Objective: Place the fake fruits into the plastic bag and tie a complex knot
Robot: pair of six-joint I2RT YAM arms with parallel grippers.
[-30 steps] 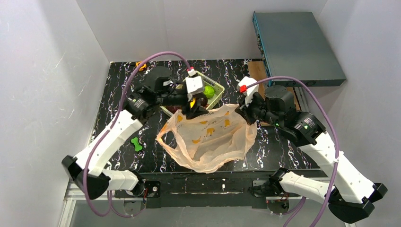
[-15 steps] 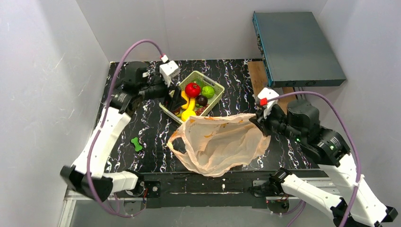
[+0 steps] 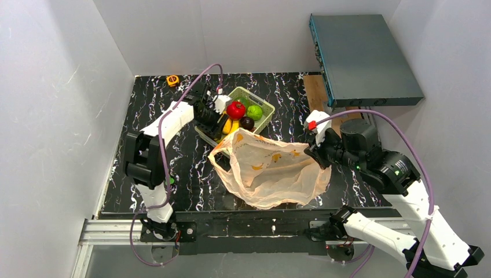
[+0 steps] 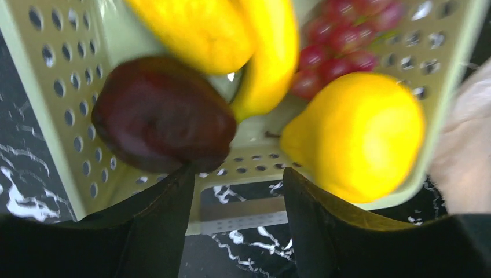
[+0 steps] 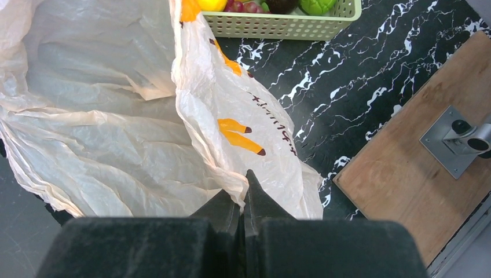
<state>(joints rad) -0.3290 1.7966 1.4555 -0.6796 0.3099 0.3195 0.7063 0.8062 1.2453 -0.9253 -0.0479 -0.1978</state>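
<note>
The plastic bag (image 3: 269, 168) lies crumpled and open on the black marbled table, just in front of the light green basket (image 3: 263, 120). My right gripper (image 5: 243, 186) is shut on the plastic bag's (image 5: 116, 139) right edge. The fake fruits are in the basket: red apple (image 3: 235, 109), lime (image 3: 255, 112), plum (image 3: 247, 123), bananas (image 3: 229, 125). My left gripper (image 4: 237, 176) is open at the basket's (image 4: 58, 87) near left corner with nothing between its fingers. Just beyond its fingertips are a dark plum (image 4: 165, 113), a yellow citrus (image 4: 362, 133), bananas (image 4: 255, 46) and grapes (image 4: 341, 40). No knot shows.
A blue-grey box (image 3: 365, 55) stands at the back right, over a wooden board (image 5: 417, 174) with a metal bracket (image 5: 457, 139). A small orange object (image 3: 172, 80) lies at the table's back left. White walls close in both sides.
My left gripper has left the bag's mouth, swung back to the basket and dropped to its left corner. The right gripper still holds the bag's edge, and the bag has shifted slightly right.
</note>
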